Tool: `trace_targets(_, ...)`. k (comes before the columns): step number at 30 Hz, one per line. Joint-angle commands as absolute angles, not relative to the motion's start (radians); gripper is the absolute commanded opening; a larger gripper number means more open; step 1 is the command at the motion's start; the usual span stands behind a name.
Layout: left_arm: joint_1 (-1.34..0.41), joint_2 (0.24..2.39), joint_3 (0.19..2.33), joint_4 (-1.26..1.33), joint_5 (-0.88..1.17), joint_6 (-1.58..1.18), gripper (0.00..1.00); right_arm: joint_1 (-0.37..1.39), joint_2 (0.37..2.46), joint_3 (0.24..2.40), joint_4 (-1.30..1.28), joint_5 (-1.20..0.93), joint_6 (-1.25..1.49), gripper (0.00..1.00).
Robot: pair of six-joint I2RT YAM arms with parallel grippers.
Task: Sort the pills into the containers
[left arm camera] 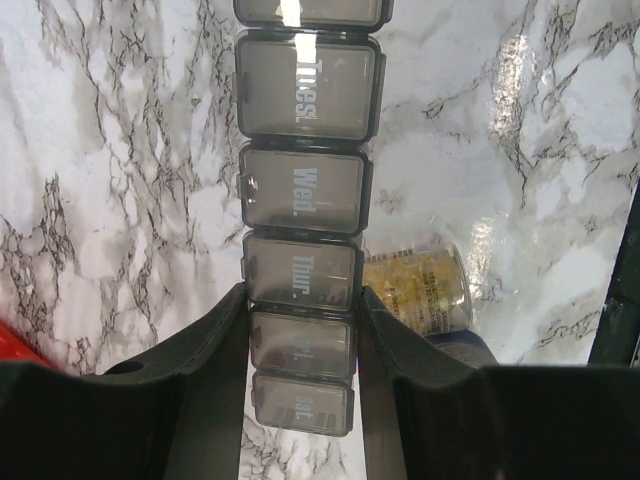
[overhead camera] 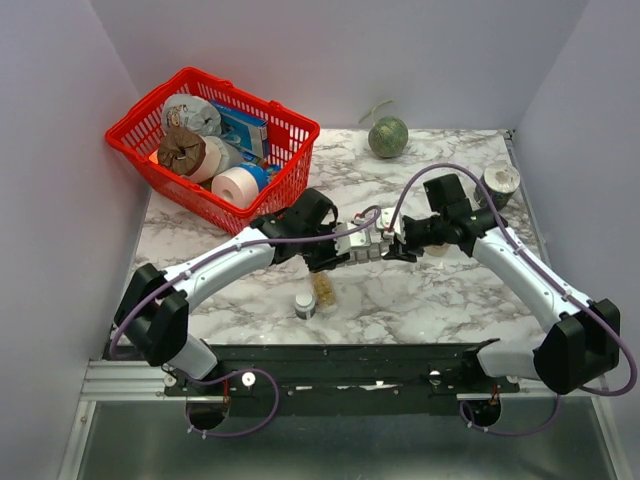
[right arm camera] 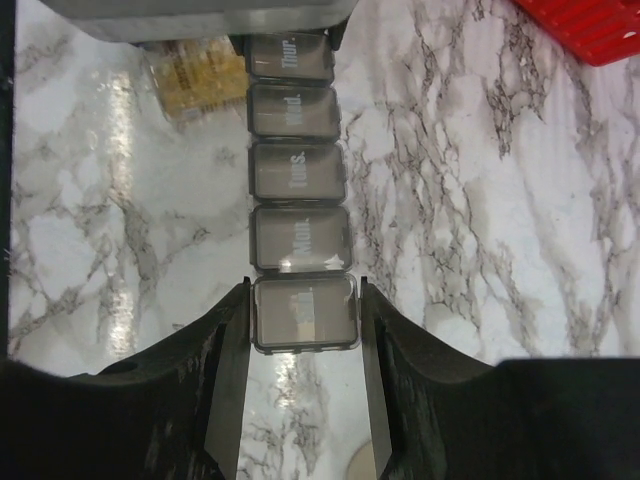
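The containers are a dark-grey strip of day-marked lidded compartments (overhead camera: 368,245), lids shut, held across the middle of the marble table between both grippers. My left gripper (overhead camera: 335,250) is shut on the strip (left arm camera: 305,190) at the "Fri" compartment, one finger on each long side. My right gripper (overhead camera: 400,243) grips the opposite end compartment of the strip (right arm camera: 297,170). The pills are tan-yellow pieces in a clear vial (overhead camera: 322,290) lying on its side just below the strip. The vial also shows in the left wrist view (left arm camera: 420,290) and the right wrist view (right arm camera: 197,78).
A small dark white-capped bottle (overhead camera: 305,305) stands beside the vial. A red wire basket (overhead camera: 215,145) with rolls sits at the back left. A green ball (overhead camera: 388,137) lies at the back. A grey round object (overhead camera: 500,183) is at the right edge.
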State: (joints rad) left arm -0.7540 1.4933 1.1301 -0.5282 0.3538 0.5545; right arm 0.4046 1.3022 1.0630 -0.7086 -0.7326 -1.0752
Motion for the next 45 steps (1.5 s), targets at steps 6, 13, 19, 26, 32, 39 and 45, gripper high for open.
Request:
trace_targets(6,-0.729,1.537,1.203,-0.601,0.373,0.463,0.00,0.451,1.250,0.987,-0.611,-0.594,-1.190,0.21)
trace_targets(13,-0.716,1.554,1.223,-0.594,0.345,0.427,0.00,0.469,1.184,0.928,-0.525,-0.578,-1.145,0.22)
trace_targets(19,-0.715,1.575,1.236,-0.577,0.264,0.397,0.00,0.471,1.160,0.948,-0.590,-0.684,-1.049,0.41)
trace_targets(26,-0.715,1.551,1.221,-0.534,0.235,0.393,0.00,0.471,1.178,0.988,-0.704,-0.779,-1.009,0.51)
trace_targets(32,-0.715,1.542,1.210,-0.528,0.224,0.396,0.00,0.471,1.172,0.996,-0.770,-0.842,-0.997,0.62)
trace_targets(39,-0.715,1.529,1.206,-0.520,0.222,0.397,0.00,0.471,1.173,0.993,-0.782,-0.870,-0.968,0.63)
trace_targets(45,-0.715,1.519,1.200,-0.515,0.224,0.403,0.00,0.465,1.166,1.054,-0.807,-0.882,-0.910,0.65)
